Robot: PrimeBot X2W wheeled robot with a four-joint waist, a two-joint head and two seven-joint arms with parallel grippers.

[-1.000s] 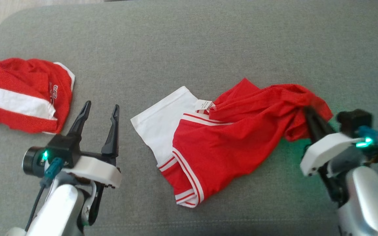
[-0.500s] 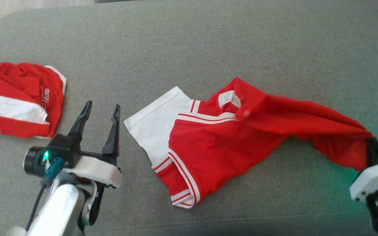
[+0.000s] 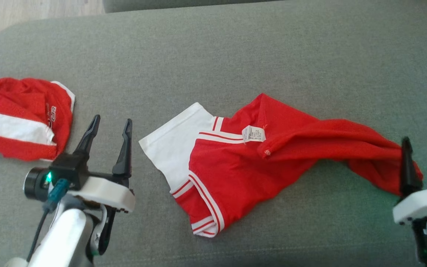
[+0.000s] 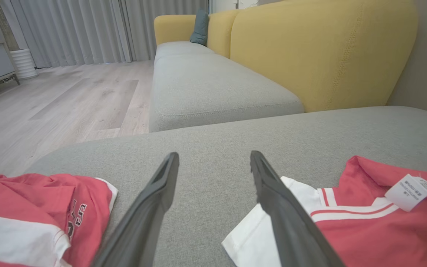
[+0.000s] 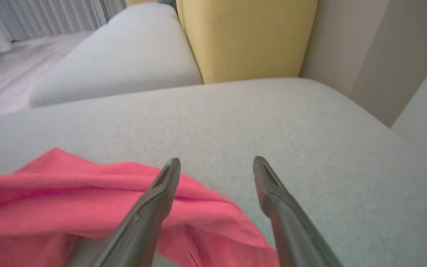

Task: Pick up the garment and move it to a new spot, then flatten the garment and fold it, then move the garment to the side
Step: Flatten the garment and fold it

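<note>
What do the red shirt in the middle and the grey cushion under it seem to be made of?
The shirt: thin soft cloth, likely a sports knit, matte; it lies in loose folds. The cushion: woven upholstery fabric, matte; a fine speckled weave shows.

Red-and-white garment (image 3: 258, 163) lies stretched out, rumpled.

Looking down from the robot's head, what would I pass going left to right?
From the left: crumpled red-and-white garment → left gripper, jaws apart → red-and-white shirt spread out → right gripper, jaws apart, at the shirt's right end.
</note>
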